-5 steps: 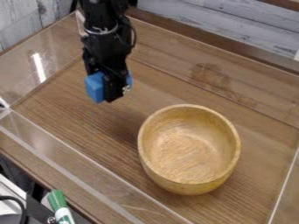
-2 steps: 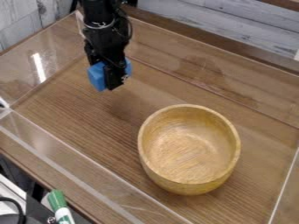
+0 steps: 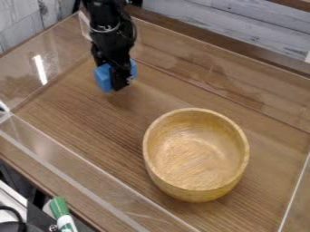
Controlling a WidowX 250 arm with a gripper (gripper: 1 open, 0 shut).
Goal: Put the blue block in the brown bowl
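The blue block [image 3: 111, 77] is a small bright blue piece held between the black fingers of my gripper [image 3: 115, 76], which is shut on it and points straight down. Block and gripper hang low over the wooden table at the upper left, well to the left of and behind the brown bowl [image 3: 197, 153]. That bowl is a large round light-brown wooden one with a thick rim, standing upright at the lower right with nothing inside it.
A clear plastic wall [image 3: 72, 181] runs along the front and left sides of the wood-grain table [image 3: 218, 82]. A green and white marker [image 3: 57, 214] lies outside it at the bottom left. Pale planks back the scene.
The gripper has carried the blue block away from the bowl, toward the back of the table, and a little lower. The bowl has not moved.
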